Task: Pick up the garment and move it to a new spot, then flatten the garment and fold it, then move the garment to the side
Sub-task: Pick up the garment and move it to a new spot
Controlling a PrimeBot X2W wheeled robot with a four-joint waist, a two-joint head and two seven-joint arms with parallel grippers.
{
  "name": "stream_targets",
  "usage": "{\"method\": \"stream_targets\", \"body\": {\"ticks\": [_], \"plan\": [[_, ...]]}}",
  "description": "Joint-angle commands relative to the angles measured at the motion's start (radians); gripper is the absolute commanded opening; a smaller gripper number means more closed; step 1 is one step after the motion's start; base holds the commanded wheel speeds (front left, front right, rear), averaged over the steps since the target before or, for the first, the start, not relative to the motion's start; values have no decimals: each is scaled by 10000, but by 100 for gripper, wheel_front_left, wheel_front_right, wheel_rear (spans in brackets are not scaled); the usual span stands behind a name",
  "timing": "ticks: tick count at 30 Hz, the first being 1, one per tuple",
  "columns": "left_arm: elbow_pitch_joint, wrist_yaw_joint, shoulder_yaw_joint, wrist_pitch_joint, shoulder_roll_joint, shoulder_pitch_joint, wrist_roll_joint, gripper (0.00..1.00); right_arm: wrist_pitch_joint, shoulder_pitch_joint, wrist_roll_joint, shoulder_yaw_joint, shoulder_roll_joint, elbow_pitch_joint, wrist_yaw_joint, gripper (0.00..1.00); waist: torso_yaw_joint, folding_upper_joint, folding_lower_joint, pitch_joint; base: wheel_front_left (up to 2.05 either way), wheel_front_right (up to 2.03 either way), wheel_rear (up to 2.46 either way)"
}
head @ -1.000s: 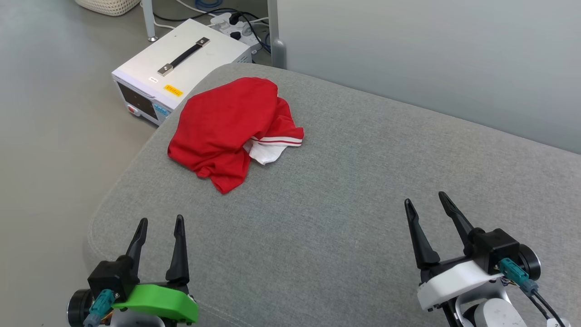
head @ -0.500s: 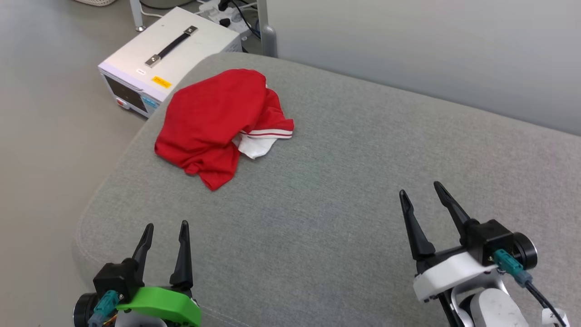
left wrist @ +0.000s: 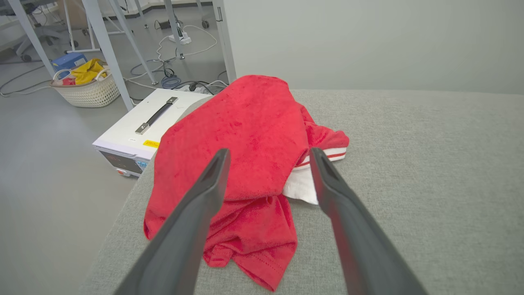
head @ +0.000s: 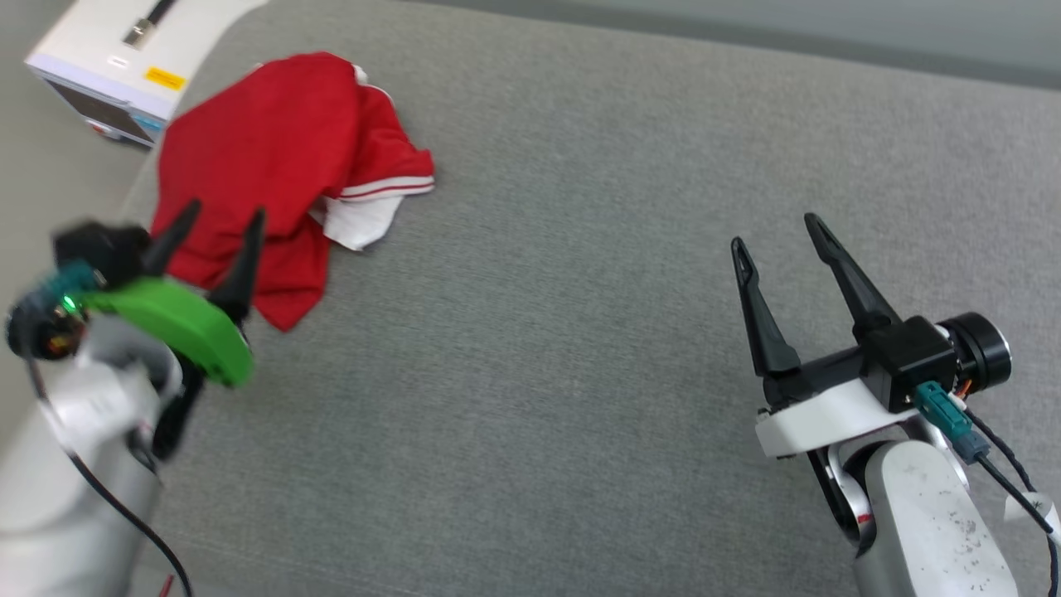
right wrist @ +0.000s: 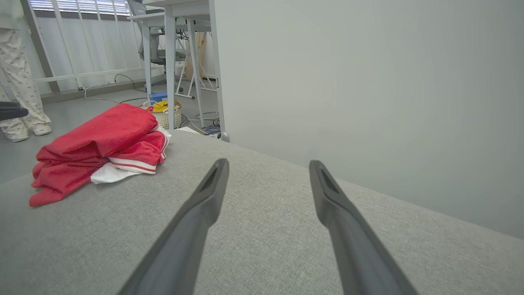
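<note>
**Inspector:** Begin at the left. What stands there?

**Assistant:** A white instrument case (head: 99,79) on the floor, just off the far left corner of the grey cushion (head: 580,348). Nearer the robot is the left gripper (head: 226,209), green-cowled, its jaws spread wide with nothing between them.

**Inspector:** And the red jersey (head: 265,149)?

**Assistant:** It lies bunched on that far left corner of the cushion, not flattened, with no print showing. One red sleeve (head: 360,228) with striped trim pokes out on its right side.

**Inspector:** How does it lie from the claw?

**Assistant:** Directly ahead of the left gripper. In the left wrist view the heap sits framed between the two fingers, its near tail below their tips. They appear to be above the cloth, but I cannot tell whether they touch it. The heap's long axis runs away from the robot, roughly in line with those fingers.

**Inspector:** Further right?

**Assistant:** Bare cushion, then the right gripper (head: 773,230), likewise wide and empty. It is well apart from the red jersey, which lies off to its left.

**Inspector:** Finding?

**Assistant:** This is the first step, and the pick-up is not yet made. The left arm is plainly the nearer, so I judge the grasp falls to it, closing across the heap's width on a raised fold. The risk is pinching a single layer, so that the rest trails.
</note>
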Motion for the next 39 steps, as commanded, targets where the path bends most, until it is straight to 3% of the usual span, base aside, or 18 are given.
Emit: {"method": "stream_targets", "body": {"ticks": [1,4,7,13,18,26,27,28,34,39], "plan": [[187,-26,-157,669,273,-550,-939,100,-91,-227,-81,32,-33,-111,-9,100,-947,0,-2,1119,0,0,0],[457,-26,-463,2737,964,-1607,-3001,100,-92,-420,-145,92,-33,-314,-9,100,-1187,0,-2,1555,0,0,0],[593,-26,-1028,4074,2036,-2511,-3814,100,-92,-612,-127,212,-33,-467,-9,100,-1492,0,-2,1993,0,0,0],[1194,-26,-1733,6032,2948,-3432,-5086,100,-92,-845,-175,323,-33,-561,-9,100,-1920,0,-2,2567,0,0,0],[1893,-26,-2117,6866,3215,-3687,-5494,100,-92,-926,-185,271,-33,-620,-9,100,-2157,0,-2,2791,0,0,0],[2623,-26,-2488,6954,3269,-3525,-5644,100,-92,-845,-213,214,-33,-655,-9,100,-2205,0,-2,2801,0,0,0],[2643,-26,-2525,6952,3267,-3512,-5670,22,-92,-834,-226,192,-33,-649,-9,100,-2180,0,-2,2784,0,0,0],[2668,-26,-2527,6896,3259,-3519,-5708,0,-92,-829,-239,169,-33,-634,-9,100,-2152,0,-2,2763,0,0,0],[2608,-26,-2545,5875,3184,-3680,-5670,0,-92,-793,-253,142,-33,-436,-9,100,-1902,0,-2,2308,0,0,0],[1547,-27,-2298,4515,2872,-3576,-6124,0,-92,-441,64,51,-33,-88,-9,100,-1659,0,-2,866,0,0,0]]}}
